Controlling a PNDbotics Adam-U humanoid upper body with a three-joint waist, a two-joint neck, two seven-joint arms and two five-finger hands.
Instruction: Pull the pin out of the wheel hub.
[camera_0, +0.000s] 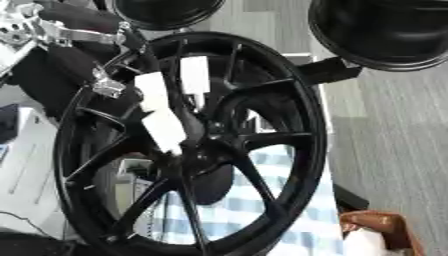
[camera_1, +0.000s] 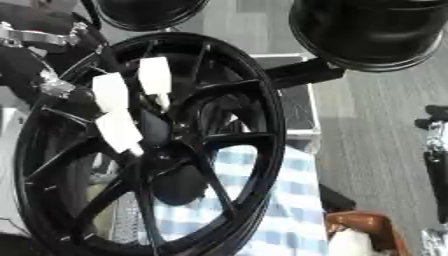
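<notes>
Crowding wheel (camera_0: 188, 145): rims (camera_1: 367, 32) (black).

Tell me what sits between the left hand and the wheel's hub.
White blocks show there. In the left eye view the left hand stays up at the wheel's rim, with white blocks between it and the hub. The pin cannot be made out.

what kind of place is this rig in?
Likely a workshop or wheel-assembly test bay, not a home. A large black spoked wheel lies face up before the robot, more black wheels stand beyond, and the floor is grey planking. The left hand reaches toward the hub.
</notes>
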